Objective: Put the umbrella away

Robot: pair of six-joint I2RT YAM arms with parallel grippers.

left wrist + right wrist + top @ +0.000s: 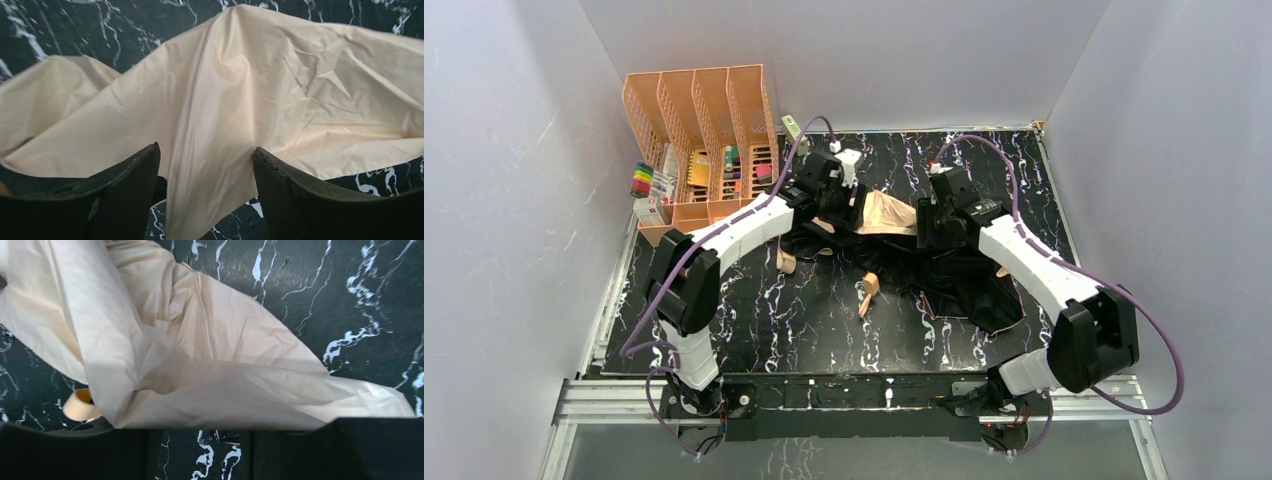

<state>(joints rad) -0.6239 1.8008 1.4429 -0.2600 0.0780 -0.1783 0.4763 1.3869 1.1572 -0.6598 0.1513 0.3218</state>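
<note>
The pale peach-tan folding umbrella (pixel 200 365) is draping over the black right gripper (pixel 200 432), hiding its fingertips; the umbrella's fabric is running off the left wrist view's edges.

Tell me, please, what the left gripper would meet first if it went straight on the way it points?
The umbrella: its peach fabric rises right ahead of the open left gripper, depth unclear.
</note>
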